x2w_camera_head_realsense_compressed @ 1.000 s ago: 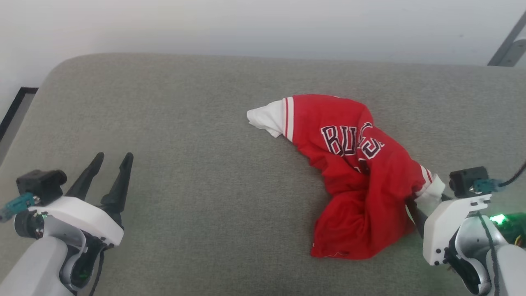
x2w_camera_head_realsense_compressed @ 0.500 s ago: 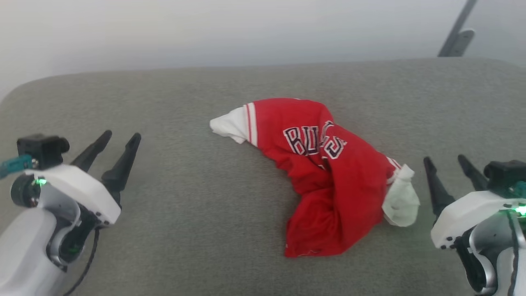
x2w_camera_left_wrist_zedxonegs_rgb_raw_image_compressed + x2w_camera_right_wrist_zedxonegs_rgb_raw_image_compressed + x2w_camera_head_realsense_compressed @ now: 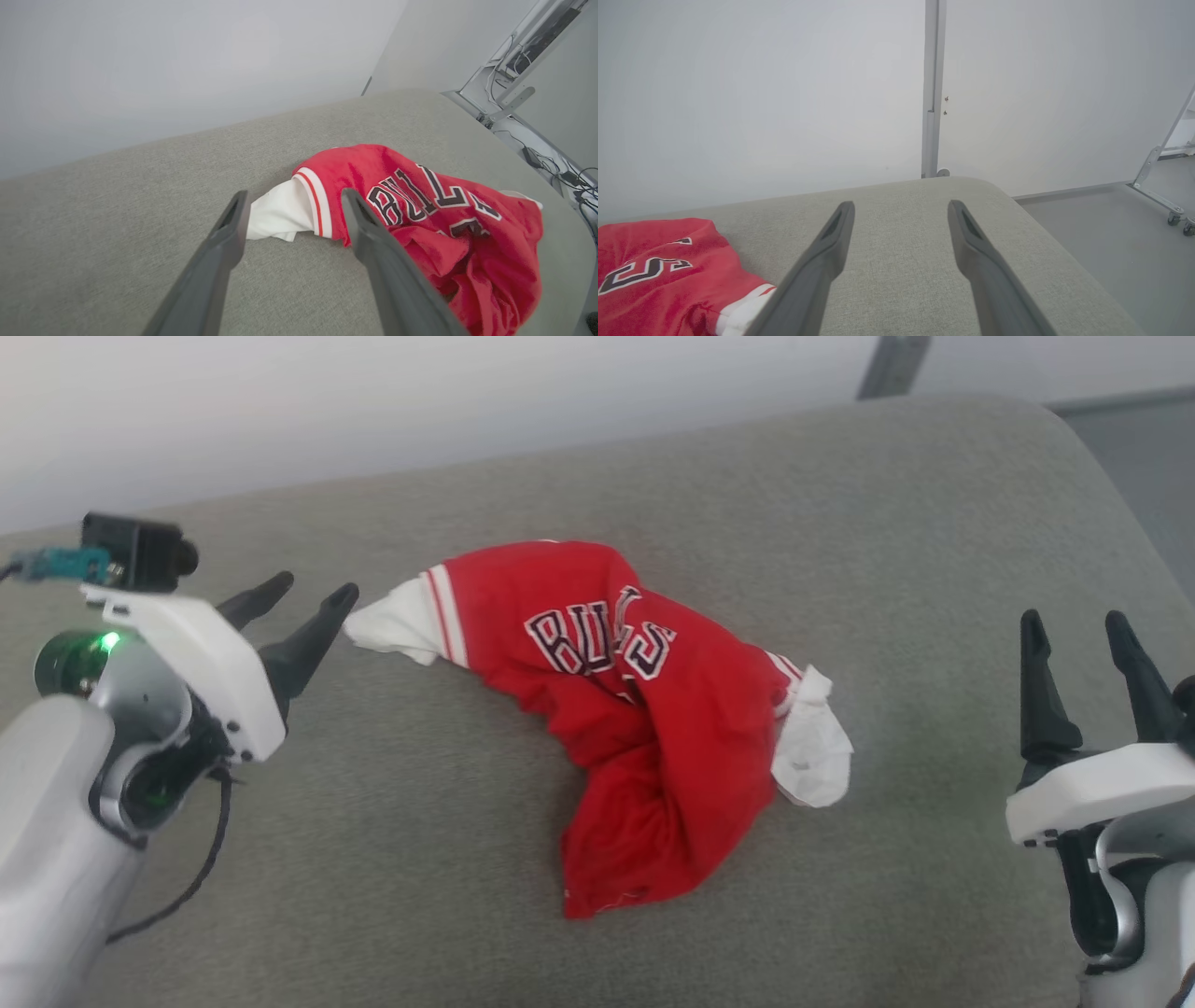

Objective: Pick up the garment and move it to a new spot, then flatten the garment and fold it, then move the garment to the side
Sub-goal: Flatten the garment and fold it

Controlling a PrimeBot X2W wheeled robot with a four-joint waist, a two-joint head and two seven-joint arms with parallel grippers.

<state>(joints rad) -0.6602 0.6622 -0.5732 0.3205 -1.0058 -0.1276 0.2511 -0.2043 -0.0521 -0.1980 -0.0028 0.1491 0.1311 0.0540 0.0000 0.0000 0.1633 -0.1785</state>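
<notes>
The garment (image 3: 644, 728), a bright red shirt with white sleeves, striped trim and dark lettering, lies crumpled in the middle of the grey cushioned surface (image 3: 840, 523). My left gripper (image 3: 313, 588) is open, its tips just left of the garment's white sleeve (image 3: 392, 625); in the left wrist view that sleeve (image 3: 280, 214) sits between and beyond my gripper (image 3: 294, 198). My right gripper (image 3: 1074, 621) stands open, well right of the other white sleeve (image 3: 812, 756). In the right wrist view the garment (image 3: 658, 270) lies left of my open gripper (image 3: 901, 207).
The cushioned surface's rounded right edge (image 3: 1130, 532) drops to a grey floor (image 3: 1111, 233). A pale wall (image 3: 467, 401) with an upright metal post (image 3: 931, 88) stands behind. A metal frame with cables (image 3: 528, 84) is off the far side.
The head camera has swung right, shifting the whole picture left. My right gripper has drawn away from the white sleeve to the right. My left gripper has come close to the other sleeve.
</notes>
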